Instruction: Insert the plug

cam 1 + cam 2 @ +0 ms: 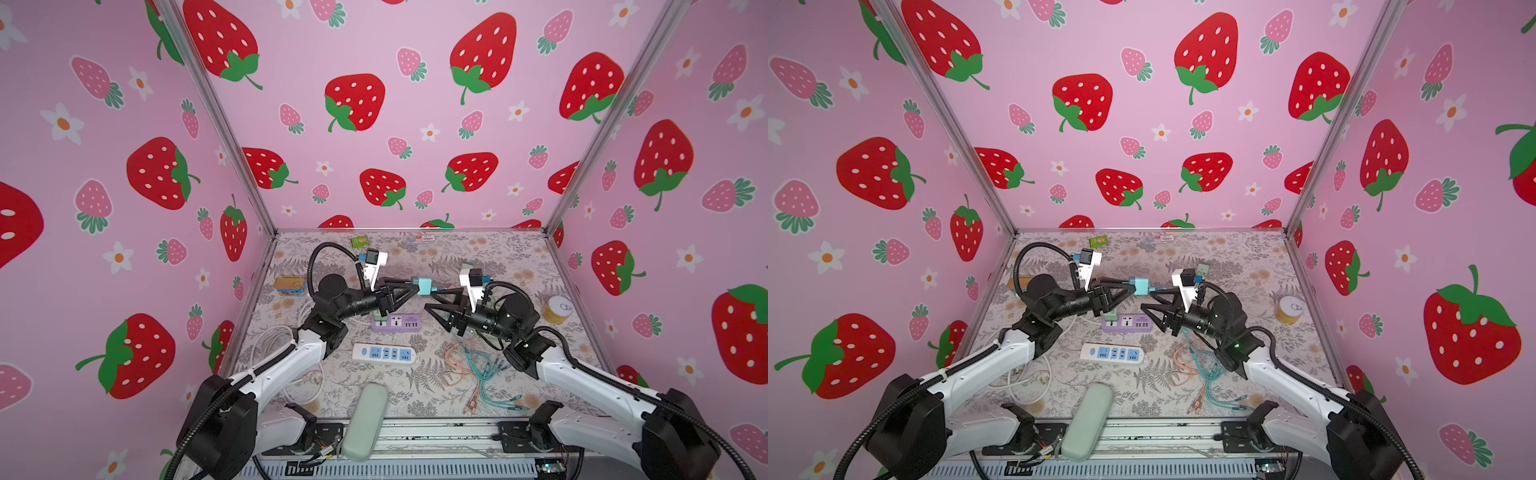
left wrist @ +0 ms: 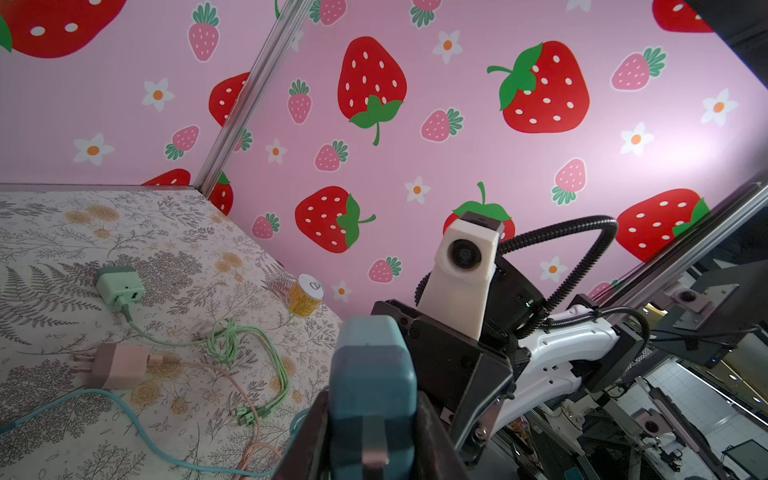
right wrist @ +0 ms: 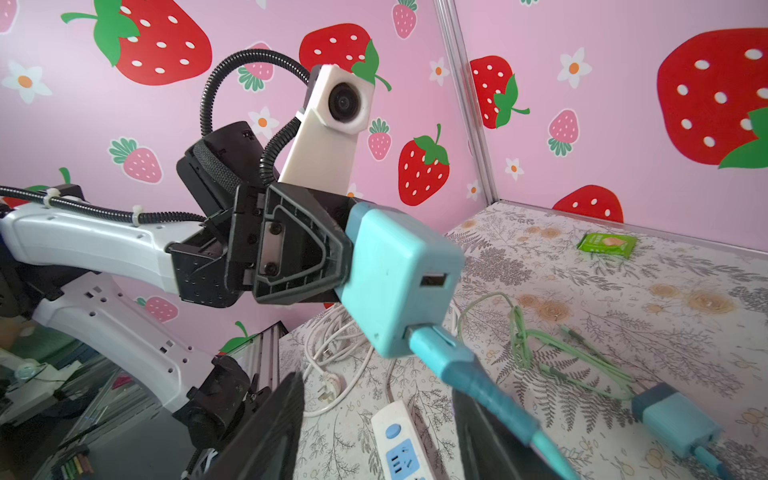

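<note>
1. In both top views, pink strawberry-print walls box in a table (image 1: 498, 253) covered with a grey fern-patterned cloth. Above its centre the left gripper (image 1: 415, 286) is clamped on a blue charger (image 1: 424, 285), which it holds clear of the cloth. The right gripper (image 1: 430, 302) faces it from 3 o'clock with its jaws apart, one finger just beside the USB plug (image 1: 439, 289). The left arm reaches in from 7 o'clock and the right arm from 5 o'clock. Both have bent elbows, and their wrists are roughly level and point at each other. A purple power strip (image 1: 397, 323) lies below the grippers, and a white power strip (image 1: 384, 354) lies nearer 6 o'clock.
2. In the left wrist view, the same cloth and pink wall fill the background. Black fingers (image 2: 309, 444) press both flanks of the blue charger (image 2: 372, 374), and its metal prong points toward the camera. A green charger (image 2: 120, 286) and a pink charger (image 2: 120, 365) lie on the cloth.
3. In the right wrist view, wall and cloth meet behind the blue charger (image 3: 399, 282). The USB plug (image 3: 440, 353) is seated in the charger's port. The right gripper's fingers (image 3: 490, 436) stand wide apart. The cable passes close to one of them, but contact cannot be told.
</note>
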Action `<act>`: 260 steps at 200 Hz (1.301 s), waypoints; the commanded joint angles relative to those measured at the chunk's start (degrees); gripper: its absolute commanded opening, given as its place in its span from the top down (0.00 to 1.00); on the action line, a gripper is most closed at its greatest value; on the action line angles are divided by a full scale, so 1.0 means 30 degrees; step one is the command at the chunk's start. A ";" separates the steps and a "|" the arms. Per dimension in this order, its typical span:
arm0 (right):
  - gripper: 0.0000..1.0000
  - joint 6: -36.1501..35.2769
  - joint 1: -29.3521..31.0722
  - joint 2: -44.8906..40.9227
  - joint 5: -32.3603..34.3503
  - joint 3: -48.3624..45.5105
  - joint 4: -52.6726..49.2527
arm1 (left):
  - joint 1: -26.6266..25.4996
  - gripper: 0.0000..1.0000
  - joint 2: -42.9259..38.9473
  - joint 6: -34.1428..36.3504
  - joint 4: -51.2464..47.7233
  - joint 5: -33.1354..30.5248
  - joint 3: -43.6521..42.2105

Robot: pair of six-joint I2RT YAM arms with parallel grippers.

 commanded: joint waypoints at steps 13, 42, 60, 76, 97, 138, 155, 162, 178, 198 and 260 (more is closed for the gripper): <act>0.40 0.1880 -0.0354 0.0592 -0.0899 0.0672 0.2214 | -0.0443 1.00 -0.0773 0.0530 0.1502 0.0640 -0.0295; 0.40 0.2475 -0.0442 0.0829 -0.1171 0.0879 0.2962 | -0.0723 1.00 -0.1094 0.0857 0.1502 0.0796 -0.0581; 0.40 0.2761 -0.0493 0.0928 -0.1240 0.0984 0.3315 | -0.0965 1.00 -0.1285 0.1177 0.1506 0.0767 -0.0713; 0.42 0.3095 -0.0537 0.1106 -0.1303 0.1114 0.3569 | -0.1193 1.00 -0.1352 0.1398 0.1545 0.0624 -0.0809; 0.43 0.3563 -0.0567 0.1374 -0.1340 0.1154 0.4126 | -0.1412 1.00 -0.1322 0.1495 0.1589 0.0426 -0.0896; 0.45 0.4394 -0.0654 0.1808 -0.1485 0.1109 0.5280 | -0.1676 1.00 -0.1411 0.1585 0.1707 0.0313 -0.1116; 0.48 0.4651 -0.0684 0.1829 -0.1565 0.1138 0.5633 | -0.1722 1.00 -0.1464 0.1721 0.1633 0.0215 -0.1213; 0.50 0.4734 -0.0727 0.1807 -0.1617 0.1160 0.5714 | -0.1708 1.00 -0.1493 0.1765 0.1543 0.0103 -0.1263; 0.52 0.4868 -0.0713 0.1747 -0.1818 0.1120 0.5966 | -0.1741 1.00 -0.1557 0.1926 0.1331 -0.0052 -0.1331; 0.55 0.5076 -0.0743 0.1668 -0.2117 0.1110 0.6393 | -0.1737 1.00 -0.1506 0.2003 0.1276 -0.0028 -0.1361; 0.65 0.5265 -0.0744 0.1447 -0.2746 0.1173 0.6920 | -0.1767 1.00 -0.1209 0.2091 0.0843 -0.0312 -0.1277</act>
